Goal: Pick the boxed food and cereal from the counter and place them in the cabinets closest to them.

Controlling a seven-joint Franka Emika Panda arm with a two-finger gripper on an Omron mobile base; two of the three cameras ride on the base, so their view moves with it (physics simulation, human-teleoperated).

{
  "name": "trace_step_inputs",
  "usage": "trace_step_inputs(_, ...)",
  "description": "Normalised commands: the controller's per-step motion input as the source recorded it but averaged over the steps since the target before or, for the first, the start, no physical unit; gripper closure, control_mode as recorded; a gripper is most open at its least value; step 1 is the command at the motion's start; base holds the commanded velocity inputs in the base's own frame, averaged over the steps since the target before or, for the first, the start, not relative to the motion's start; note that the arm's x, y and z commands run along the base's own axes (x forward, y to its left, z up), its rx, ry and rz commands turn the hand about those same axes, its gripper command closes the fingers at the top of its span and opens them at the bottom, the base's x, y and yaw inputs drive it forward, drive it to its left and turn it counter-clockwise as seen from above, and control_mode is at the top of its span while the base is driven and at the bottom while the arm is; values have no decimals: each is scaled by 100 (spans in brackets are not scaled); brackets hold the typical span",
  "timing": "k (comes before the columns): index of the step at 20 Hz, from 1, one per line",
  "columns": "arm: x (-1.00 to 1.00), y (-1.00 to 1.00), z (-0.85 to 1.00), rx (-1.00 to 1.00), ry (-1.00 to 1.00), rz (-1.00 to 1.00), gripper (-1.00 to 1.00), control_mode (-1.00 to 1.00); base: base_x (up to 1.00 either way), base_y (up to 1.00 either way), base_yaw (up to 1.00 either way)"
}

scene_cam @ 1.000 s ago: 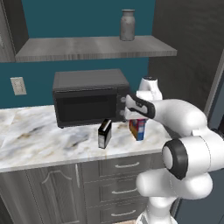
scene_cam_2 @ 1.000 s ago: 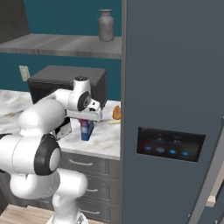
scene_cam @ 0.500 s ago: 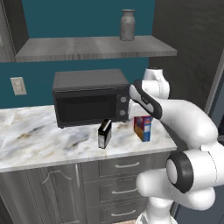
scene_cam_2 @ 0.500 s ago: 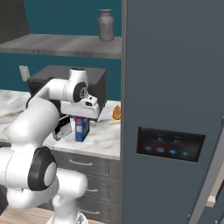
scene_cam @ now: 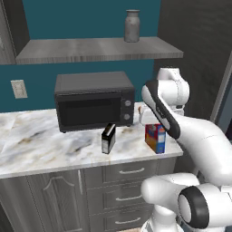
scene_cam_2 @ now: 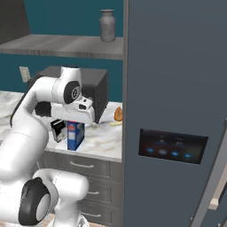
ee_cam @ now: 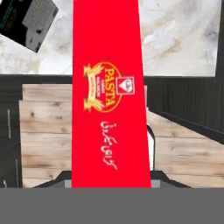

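Observation:
The cereal [scene_cam: 155,137] is a red, orange and blue carton, upright over the front edge of the marble counter [scene_cam: 41,145]. My gripper [scene_cam_2: 76,123] is shut on its top. In the hand view my gripper [ee_cam: 109,181] looks straight down the carton's red face [ee_cam: 109,92], which hides the fingertips. The boxed food [scene_cam: 108,138], a small black box with a white face, stands on the counter just left of the carton [scene_cam_2: 75,135]. It also sits in the right base view [scene_cam_2: 58,130] and in the hand view's top left corner [ee_cam: 28,17]. A dark cabinet [scene_cam_2: 13,17] sits at the upper left.
A black microwave [scene_cam: 94,99] stands behind both boxes, under a grey shelf [scene_cam: 90,47] that carries a metal jar [scene_cam: 132,26]. The tall blue-grey fridge [scene_cam_2: 177,111] closes off the counter's right end. An orange item [scene_cam_2: 118,114] lies near it. Grey drawers [scene_cam: 127,171] run below.
The arm has swung and carried the cereal from beside the microwave toward the counter's front edge. The black box has stayed put.

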Motion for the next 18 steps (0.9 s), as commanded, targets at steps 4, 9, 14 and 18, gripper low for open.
trace_step_inputs(4,-95,0,32,0,-7,0,100,-100,0,0,0)
trace_step_inputs(9,-94,0,36,0,-12,0,100,-100,0,0,0)
trace_step_inputs(14,-81,0,33,0,-12,0,100,-100,0,0,0)
trace_step_inputs(18,-30,0,16,0,-4,0,100,-100,0,0,0)
